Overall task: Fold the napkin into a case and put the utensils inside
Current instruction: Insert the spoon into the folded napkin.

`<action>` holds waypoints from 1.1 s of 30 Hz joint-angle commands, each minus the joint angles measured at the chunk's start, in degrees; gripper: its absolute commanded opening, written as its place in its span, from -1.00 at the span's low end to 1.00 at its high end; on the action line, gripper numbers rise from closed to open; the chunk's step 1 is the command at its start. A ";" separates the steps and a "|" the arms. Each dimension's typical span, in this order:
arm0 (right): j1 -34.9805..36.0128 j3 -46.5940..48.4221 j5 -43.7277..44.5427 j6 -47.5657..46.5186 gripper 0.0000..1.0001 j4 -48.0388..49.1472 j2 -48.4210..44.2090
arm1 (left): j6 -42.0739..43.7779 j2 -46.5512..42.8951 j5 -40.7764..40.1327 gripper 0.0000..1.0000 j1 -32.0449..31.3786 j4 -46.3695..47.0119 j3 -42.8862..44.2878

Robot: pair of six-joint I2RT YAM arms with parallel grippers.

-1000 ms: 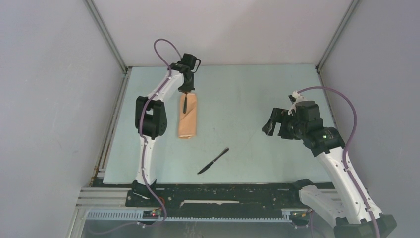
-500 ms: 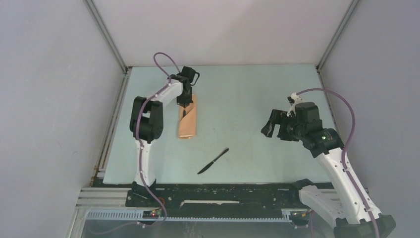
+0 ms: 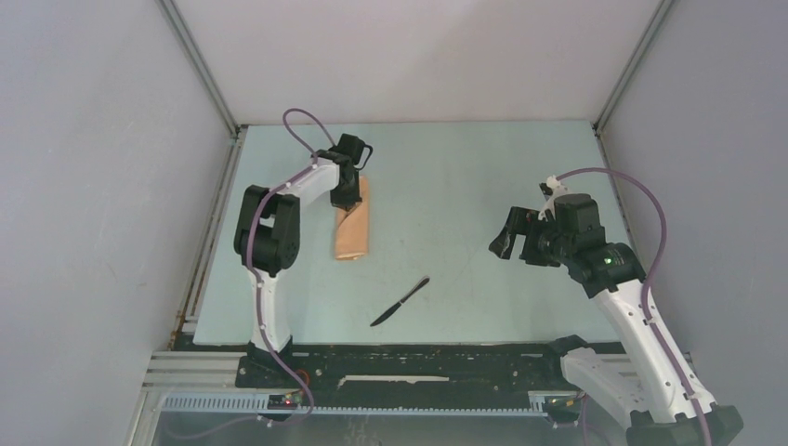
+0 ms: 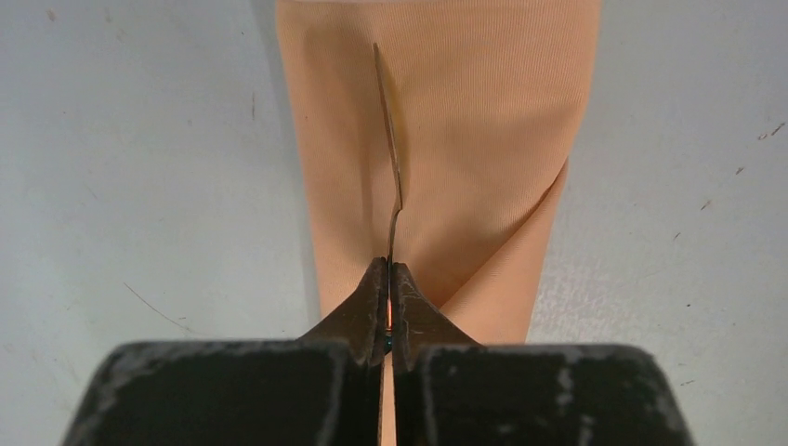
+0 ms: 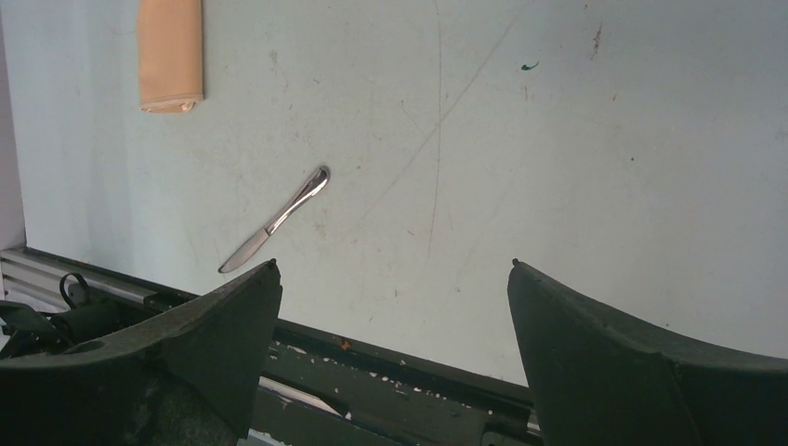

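Left gripper (image 4: 388,279): its jaws are clamping together on the middle of a thin utensil, at the far end of the case (image 3: 353,232).
Held utensil: the wrist view is showing it edge-on as a slim curved strip, so it is probably the spoon (image 4: 392,158), though the bowl is not showing plainly.
Spoon position: it is pointing along the length of the cloth, over the left half, with the diagonal flap edge running to its right. Whether its tip is touching the fabric cannot be told.
Case location: it is lying flat on the left far part of the table (image 3: 483,186), already folded into a narrow pouch.
Knife (image 3: 400,301): it is lying bare on the table near the front edge, well apart from the case.
Right gripper (image 5: 395,265): its jaws are standing wide apart, holding nothing, and it is hanging over the right side with the knife in its wrist view.
Step in hand: judged as feeding utensil 1 of 2 into the pouch.
Doing it well: the tip is needing to catch under the flap edge rather than ride over the top layer, at a shallow angle and in line with the pouch. A slow push is advisable, since thin cloth bunches or drags easily. Release only once most of the length is covered.
Remaining: the knife is waiting for pickup.
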 commanded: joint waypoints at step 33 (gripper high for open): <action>-0.22 -1.37 -1.23 1.14 0.99 1.18 -2.01 | -2.95 -7.31 0.79 -0.84 -0.90 -1.72 -4.92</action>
